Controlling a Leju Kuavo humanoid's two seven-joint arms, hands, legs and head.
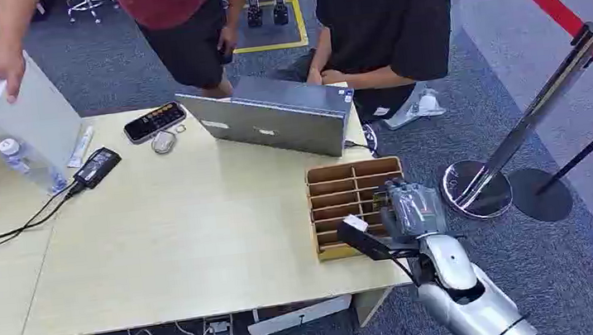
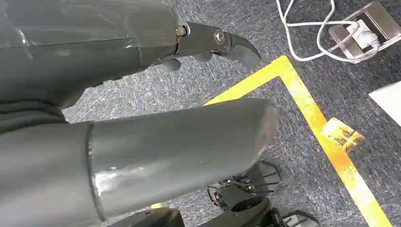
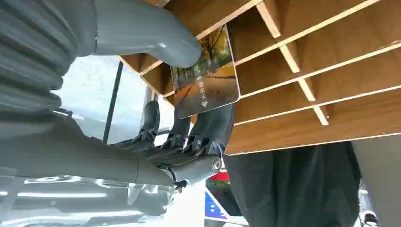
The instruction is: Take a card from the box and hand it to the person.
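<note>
Right hand (image 1: 411,209) is reaching over the near right corner of the box (image 1: 353,180), a slotted wooden rack lying on the table (image 1: 159,240) by its right edge. In the head view the fingers are curling down into the right-hand slots about midway along the box. A person (image 1: 382,25) in a black shirt is sitting just beyond the table, behind a laptop (image 1: 276,120); another person is standing at the far left with a hand on a white case (image 1: 17,114).

In the left wrist view, the left hand (image 2: 142,94) is hanging over grey carpet marked with yellow tape (image 2: 326,142), grasping nothing, its fingers loosely apart.

In the right wrist view, the thumb (image 3: 146,30) is pressing on the face of the card (image 3: 205,75), a glossy one with an autumn street scene, while the dark fingers (image 3: 210,127) are backing it from the other side. So the right hand is pinching the card, which is sitting at the mouth of a slot, seemingly part way out.

To do this step well, the hand should be pulling along the line of the dividers so the card is not catching on them, keeping the pinch firm on the slippery face, then carrying it toward the seated person, probably the receiver.
</note>
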